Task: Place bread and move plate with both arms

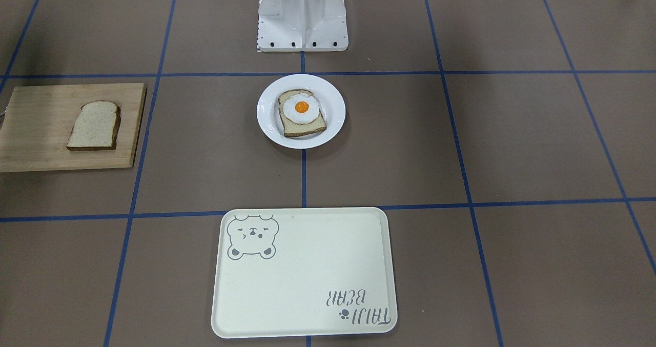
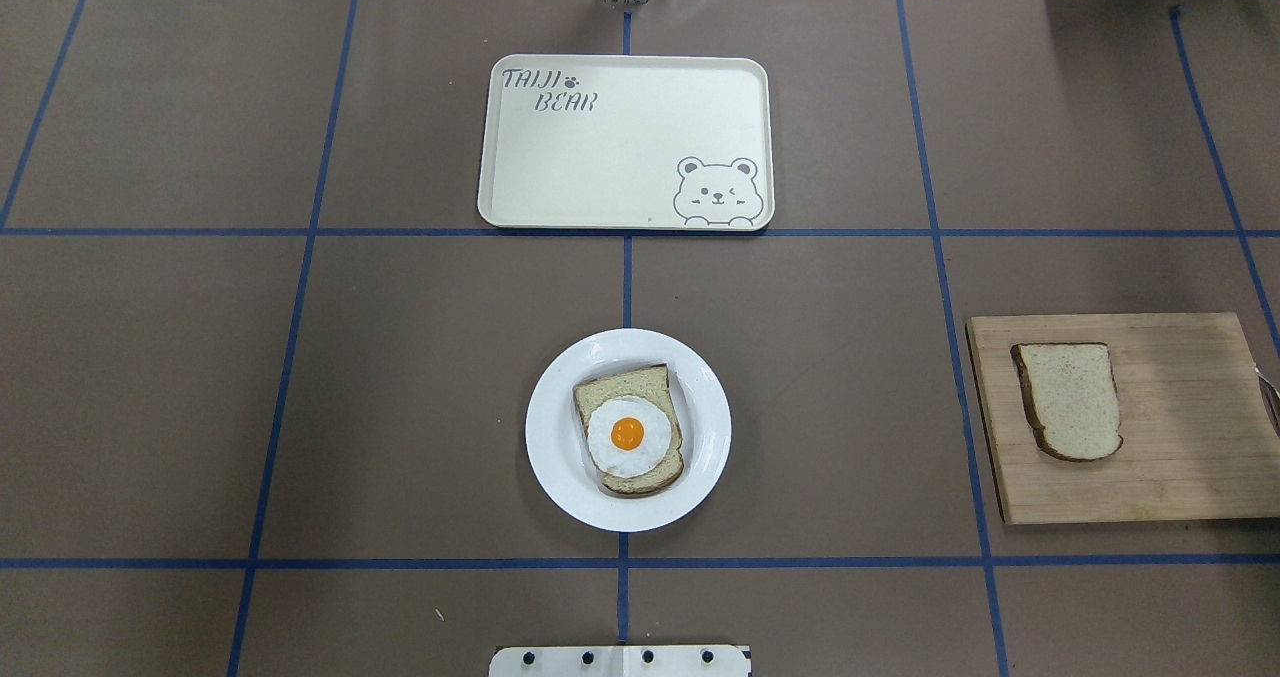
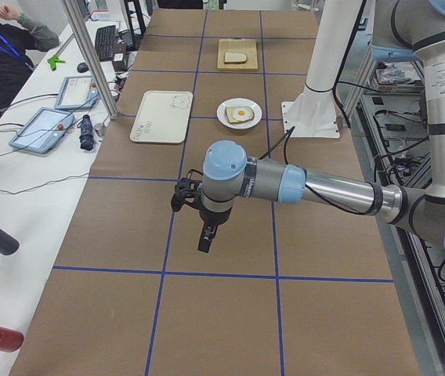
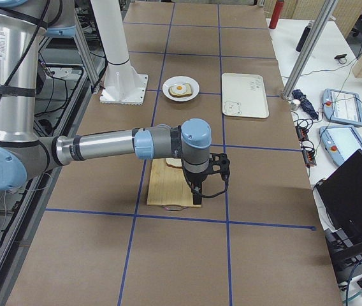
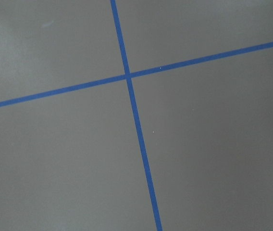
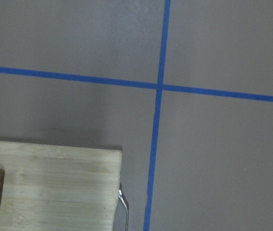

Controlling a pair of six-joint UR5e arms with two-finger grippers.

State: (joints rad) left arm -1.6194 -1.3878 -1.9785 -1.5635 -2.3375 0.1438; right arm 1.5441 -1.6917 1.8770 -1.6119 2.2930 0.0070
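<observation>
Brown paper covers the table [image 2: 150,407], squared off by blue tape [image 2: 300,357], and we sweep the overhead view from its left. Out on that side, caught only by the side camera, the left arm [image 3: 324,188] reaches across bare paper with the left gripper [image 3: 205,244] pointing down, well apart from the plate. Wide or narrow? Cannot tell from that angle, and its wrist camera offers only a crossing of tape lines.

On to the centre: the cream tray [image 2: 600,157] with its bear drawing sits at the far side. Nearer the robot is the white plate [image 2: 555,477], carrying a slice topped with a fried egg [image 2: 628,432]. Plate and tray are well apart, both on the middle tape line.

Over to the right, and there is the bread [image 2: 1070,400], lying flat on a wooden board [image 2: 1180,437], on the half nearer the plate. The right arm [image 4: 104,146] stretches out over that board, and the right gripper [image 4: 197,194] hangs above its outer end, pointing down. How far its jaws are spread cannot be told either.
</observation>
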